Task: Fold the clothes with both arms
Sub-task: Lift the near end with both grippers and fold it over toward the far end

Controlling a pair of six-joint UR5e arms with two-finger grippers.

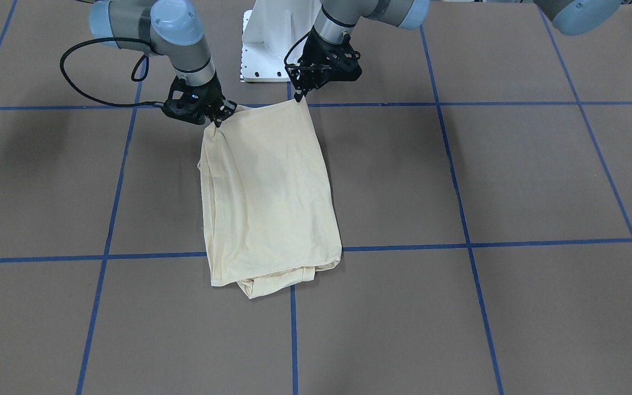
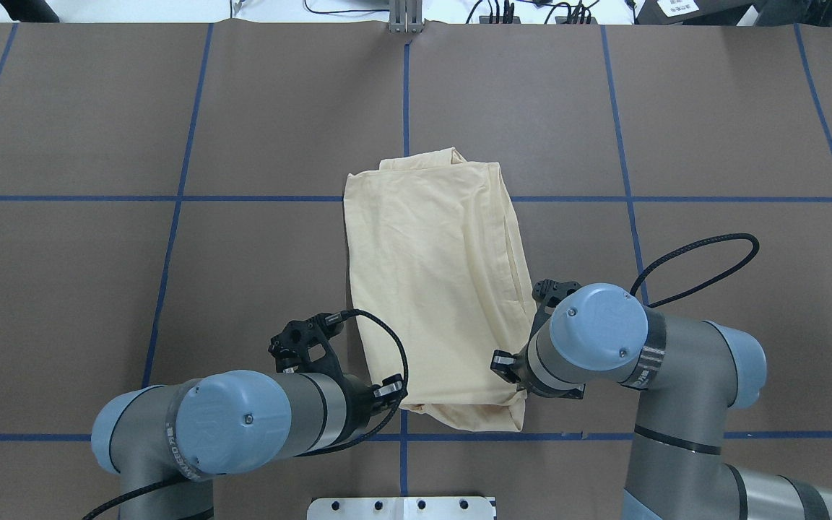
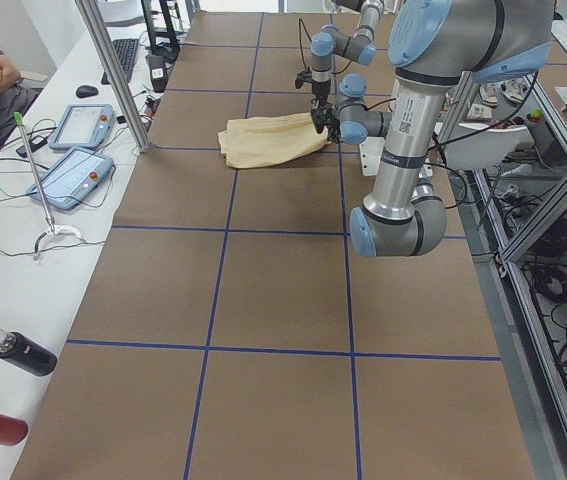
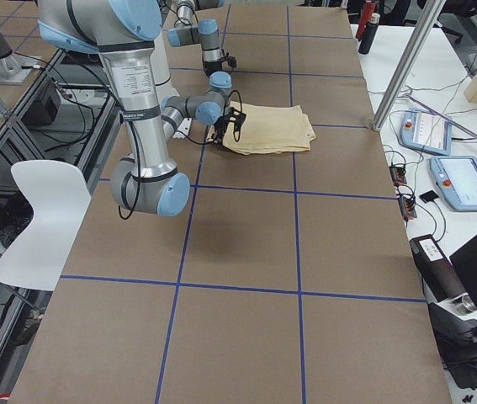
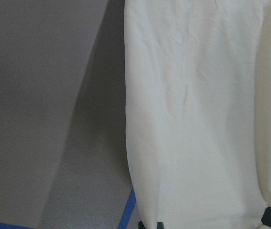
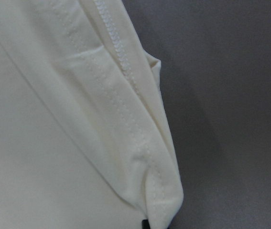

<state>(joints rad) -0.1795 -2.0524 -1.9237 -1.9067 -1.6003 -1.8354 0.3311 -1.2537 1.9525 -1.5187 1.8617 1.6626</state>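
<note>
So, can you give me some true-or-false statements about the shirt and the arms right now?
1. The cream long-sleeved T-shirt lies folded into a long rectangle. True.
2. Both grippers are at its far end, away from the robot. False: the left gripper and right gripper are at the end nearest the white base.
3. Its chest print faces up. False: only plain cream fabric shows.
4. It lies across a blue tape line. True.

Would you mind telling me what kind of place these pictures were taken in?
Probably a robotics lab workcell: a grey-silver left arm and right arm with light blue joint caps stand over a brown table gridded with blue tape, and a blue-framed control tablet lies on a white side bench.
</note>
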